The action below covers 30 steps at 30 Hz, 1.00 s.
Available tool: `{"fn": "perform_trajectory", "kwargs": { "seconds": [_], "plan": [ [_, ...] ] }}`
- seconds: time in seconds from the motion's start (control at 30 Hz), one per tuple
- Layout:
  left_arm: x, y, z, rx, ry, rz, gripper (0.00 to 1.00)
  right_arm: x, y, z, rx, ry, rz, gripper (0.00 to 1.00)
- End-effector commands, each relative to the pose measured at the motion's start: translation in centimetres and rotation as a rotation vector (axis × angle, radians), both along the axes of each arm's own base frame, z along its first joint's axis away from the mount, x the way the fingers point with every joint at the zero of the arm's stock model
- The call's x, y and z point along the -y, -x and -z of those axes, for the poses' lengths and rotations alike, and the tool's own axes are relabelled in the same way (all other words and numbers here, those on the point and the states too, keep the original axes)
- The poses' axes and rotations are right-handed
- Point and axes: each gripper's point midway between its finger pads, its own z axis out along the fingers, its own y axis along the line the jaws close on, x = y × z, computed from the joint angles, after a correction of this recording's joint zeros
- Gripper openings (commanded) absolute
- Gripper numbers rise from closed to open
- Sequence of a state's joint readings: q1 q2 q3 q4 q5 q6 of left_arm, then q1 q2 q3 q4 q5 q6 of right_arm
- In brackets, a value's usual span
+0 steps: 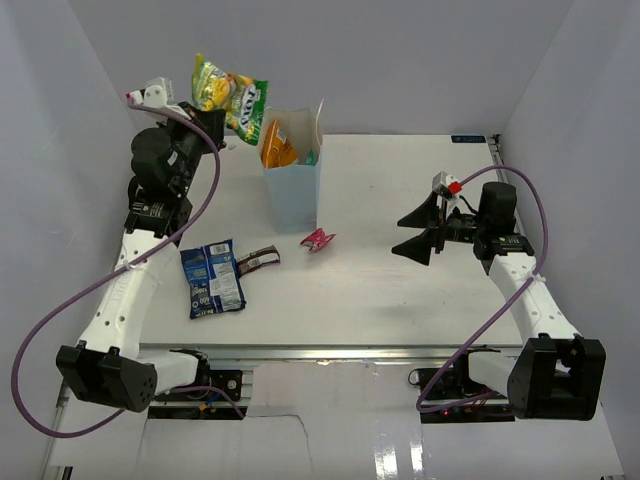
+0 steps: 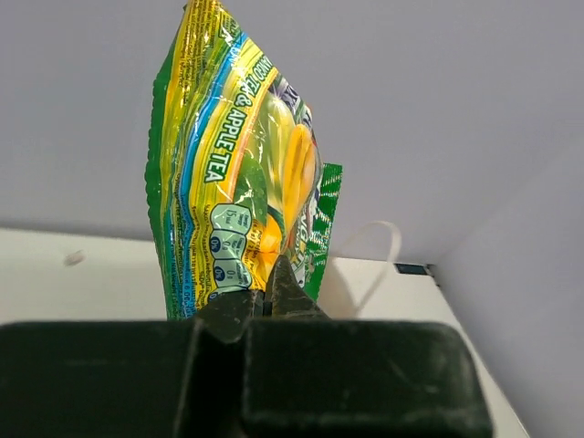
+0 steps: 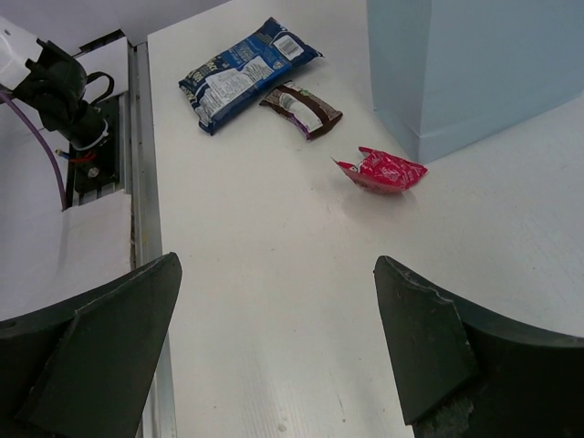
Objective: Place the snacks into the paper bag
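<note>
Light-blue paper bag (image 1: 293, 190) upright at far centre of white table (image 1: 400, 300); orange chip bag (image 1: 277, 145) and teal pouch (image 1: 311, 157) poke from its mouth. Right gripper (image 3: 276, 265) spread wide, empty, above table right of bag. Yellow-green pouch (image 2: 237, 182) aloft, up-left of bag, lower edge pinched in closed left gripper (image 2: 269, 294). Blue pouch (image 1: 212, 278) flat on table, dark brown bar (image 1: 258, 261) just beside it. Red-pink wrapper (image 1: 318, 239) near bag's base.
</note>
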<state>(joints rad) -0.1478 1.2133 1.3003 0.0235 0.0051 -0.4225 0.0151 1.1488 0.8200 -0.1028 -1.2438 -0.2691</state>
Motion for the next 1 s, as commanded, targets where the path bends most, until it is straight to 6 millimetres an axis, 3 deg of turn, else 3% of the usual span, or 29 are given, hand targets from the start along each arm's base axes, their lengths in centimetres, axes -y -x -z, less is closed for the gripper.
{"fn": "perform_trajectory", "kwargs": {
  "seconds": [0.0, 0.1, 0.47, 0.8, 0.97],
  "plan": [
    [3.3, 1.8, -5.9, 0.152, -0.060, 0.077, 0.00, -0.1, 0.5, -0.9, 0.040, -0.016, -0.026, 0.92],
    [5.0, 1.4, -6.6, 0.156, -0.085, 0.074, 0.00, 0.7, 0.1, -1.0, 0.043, -0.017, 0.002, 0.92],
    [9.4, -4.2, -0.5, 0.023, -0.192, 0.089, 0.00, 1.1, 0.0, -0.9, 0.037, -0.022, 0.011, 0.92],
    [11.6, -6.0, 4.9, -0.070, -0.290, 0.088, 0.00, 1.1, -0.3, -0.4, 0.014, -0.024, 0.012, 0.91],
    [12.7, -6.7, 6.4, -0.092, -0.323, 0.089, 0.00, 1.1, -0.3, -0.3, 0.010, -0.023, 0.015, 0.91]
  ]
}}
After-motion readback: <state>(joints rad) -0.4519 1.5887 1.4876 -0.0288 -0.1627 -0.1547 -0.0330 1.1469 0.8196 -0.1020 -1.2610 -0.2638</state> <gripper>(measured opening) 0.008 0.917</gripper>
